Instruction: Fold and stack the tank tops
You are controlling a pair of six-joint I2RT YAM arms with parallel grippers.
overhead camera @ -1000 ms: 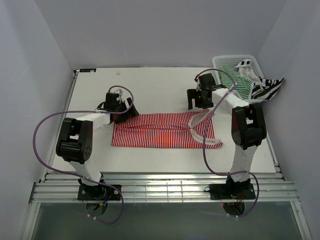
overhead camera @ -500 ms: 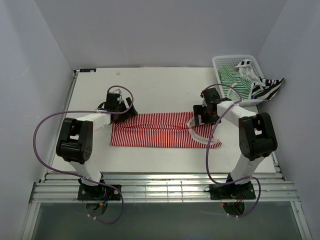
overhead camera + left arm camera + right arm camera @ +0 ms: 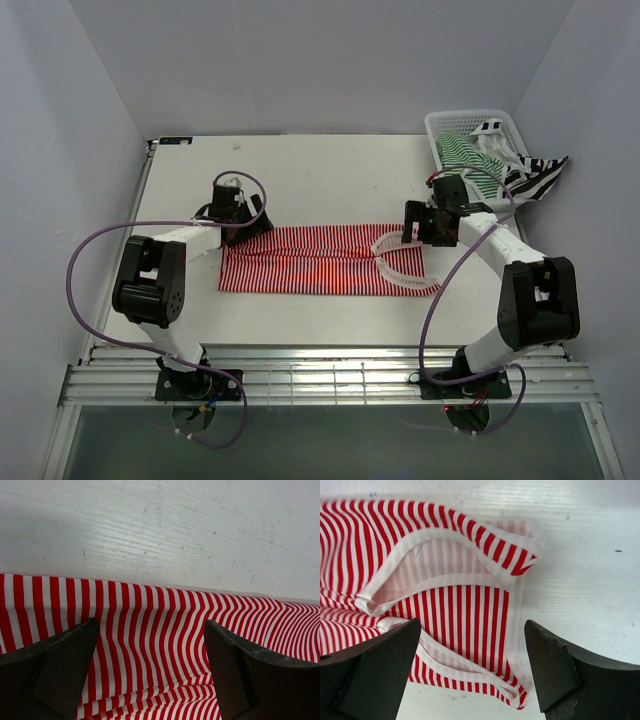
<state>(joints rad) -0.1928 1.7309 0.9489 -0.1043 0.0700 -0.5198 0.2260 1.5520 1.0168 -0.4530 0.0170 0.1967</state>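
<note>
The red-and-white tank top [image 3: 320,260] lies spread flat across the middle of the table, its straps at the right end. My left gripper [image 3: 250,224] hovers open over its far left corner, and stripes [image 3: 150,630] fill the space between its fingers [image 3: 55,665]. My right gripper [image 3: 420,232] stands open over the strap end [image 3: 470,615], with fingers [image 3: 570,675] on either side of the cloth. The green-and-white tank top [image 3: 465,155] lies in the basket. The black-and-white tank top [image 3: 532,178] hangs over the basket's near right rim.
A white lattice basket [image 3: 445,122] stands at the far right corner of the white table [image 3: 330,180]. Grey walls close in the left, back and right sides. Purple cables loop from both arms above the table's near edge.
My right gripper came down and to the right from near the basket to the strap end of the red-and-white top, and its elbow swung outward. The straps shifted slightly. The left arm has not moved.
</note>
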